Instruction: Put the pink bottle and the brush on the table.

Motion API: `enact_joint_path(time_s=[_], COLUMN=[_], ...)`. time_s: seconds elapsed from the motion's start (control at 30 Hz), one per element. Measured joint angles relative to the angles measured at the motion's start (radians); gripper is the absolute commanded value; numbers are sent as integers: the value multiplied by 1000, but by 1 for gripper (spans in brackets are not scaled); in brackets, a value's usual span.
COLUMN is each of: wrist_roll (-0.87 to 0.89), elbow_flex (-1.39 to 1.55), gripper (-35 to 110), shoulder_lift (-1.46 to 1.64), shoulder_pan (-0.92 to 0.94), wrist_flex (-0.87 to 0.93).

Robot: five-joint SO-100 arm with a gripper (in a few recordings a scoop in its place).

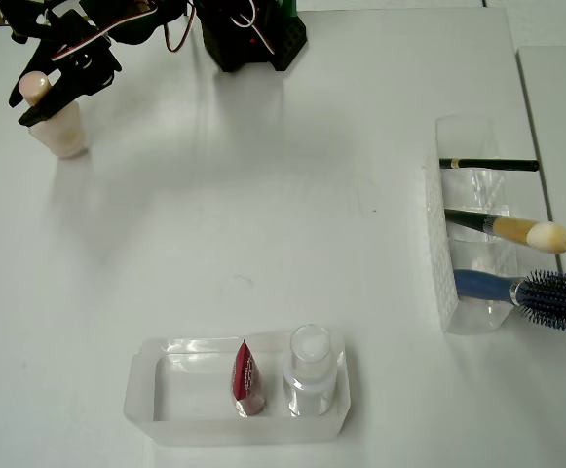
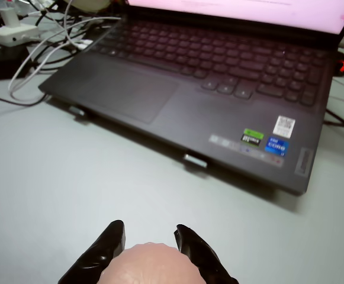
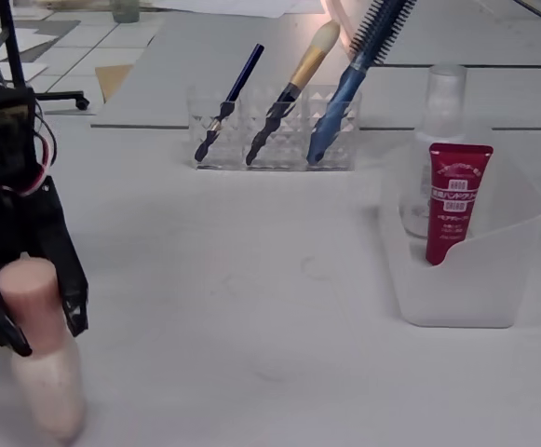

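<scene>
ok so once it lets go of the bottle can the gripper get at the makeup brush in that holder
Probably yes. The brush leans in the middle slot of the clear holder, its upper part sticking out free above the rim. The gripper sits at the pink bottle across bare table, though the blue hairbrush stands close by the makeup brush.

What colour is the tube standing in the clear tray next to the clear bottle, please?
The tube is dark red with a white label, seen best in the fixed view.
</scene>
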Motion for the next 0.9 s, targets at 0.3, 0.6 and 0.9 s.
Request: enact_joint_path(time_s=[0.3,0.6,0.9], wrist_roll=[-35,-64,-97], elbow_flex=[-2,-2,-12], gripper=[0,0,0], shoulder_lift=[-54,-104,-123], shoulder_pan=[0,21,20], wrist_flex=[-26,-71,-101])
